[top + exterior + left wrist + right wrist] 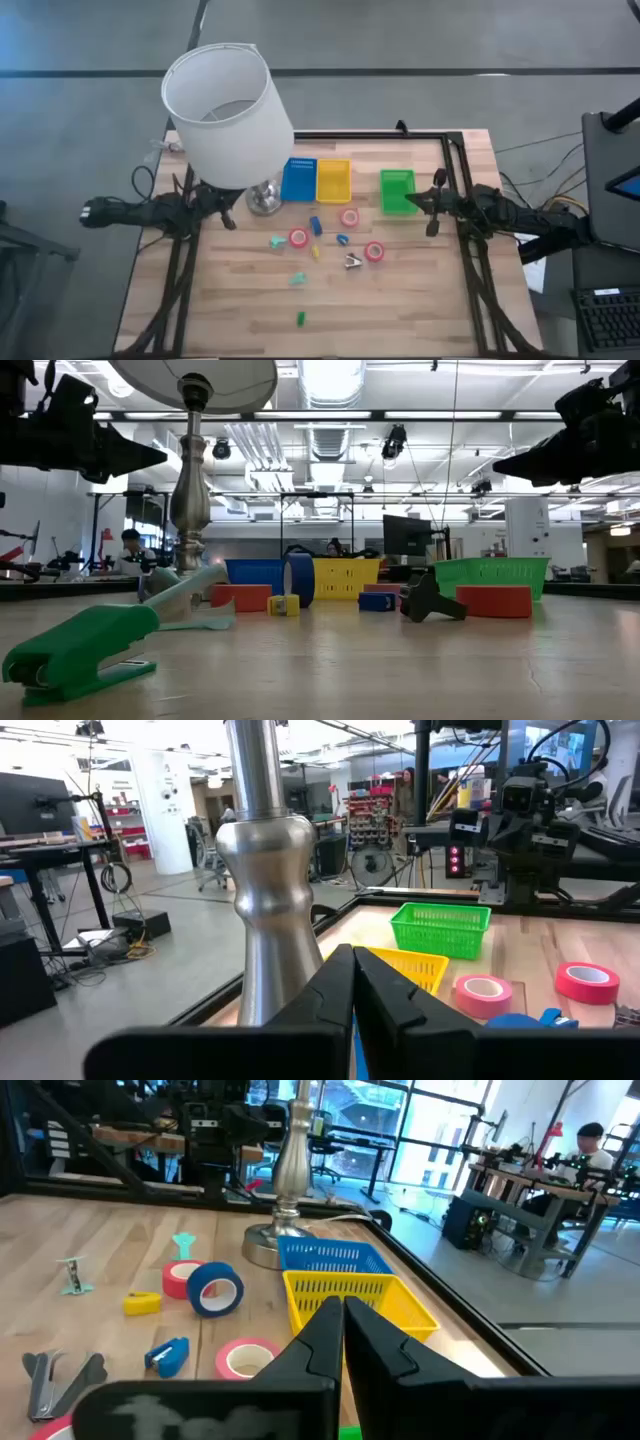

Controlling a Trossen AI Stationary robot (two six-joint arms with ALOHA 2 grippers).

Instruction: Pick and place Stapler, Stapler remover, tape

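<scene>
While both arms hang back, the left gripper point(232, 222) at nine o'clock and right gripper point(432, 205) at three are pressed together, empty. Wooden table point(420, 300) carries scattered tape point(299, 238) centrally; a concrete-floored workshop lies beyond.

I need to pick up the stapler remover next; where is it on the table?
In the high view the stapler remover lies on the table's right half, just left of a red-pink tape roll, below the small blue piece.
</scene>
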